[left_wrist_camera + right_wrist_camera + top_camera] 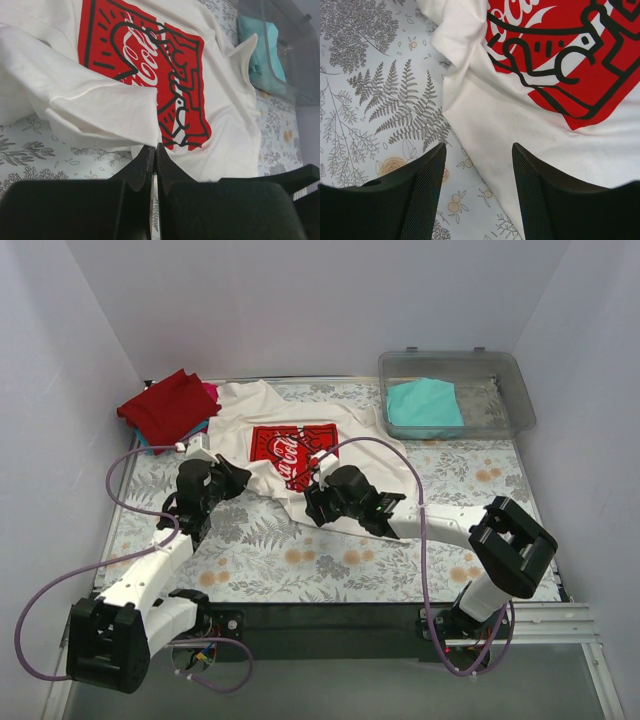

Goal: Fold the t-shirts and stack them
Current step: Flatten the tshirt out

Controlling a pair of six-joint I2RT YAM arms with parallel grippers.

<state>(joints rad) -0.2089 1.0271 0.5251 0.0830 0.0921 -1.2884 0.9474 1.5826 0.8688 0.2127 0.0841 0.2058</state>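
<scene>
The white t-shirt (238, 418) with the red Coca-Cola print (290, 452) lies spread on the floral tablecloth, its left side folded inward. My left gripper (238, 478) is shut at its lower left edge; in the left wrist view the closed tips (154, 148) pinch the folded white cloth (100, 107). My right gripper (318, 502) is open over the shirt's bottom hem; the hem (485, 125) lies between its fingers (427, 180). A folded red shirt (165, 405) tops a stack at the back left, with pink (210, 390) and blue (150, 443) edges showing. A folded teal shirt (425, 405) lies in the bin.
A clear plastic bin (515, 390) stands at the back right; it also shows in the left wrist view (295, 70). White walls close in the table on the left, back and right. Purple cables loop from both arms.
</scene>
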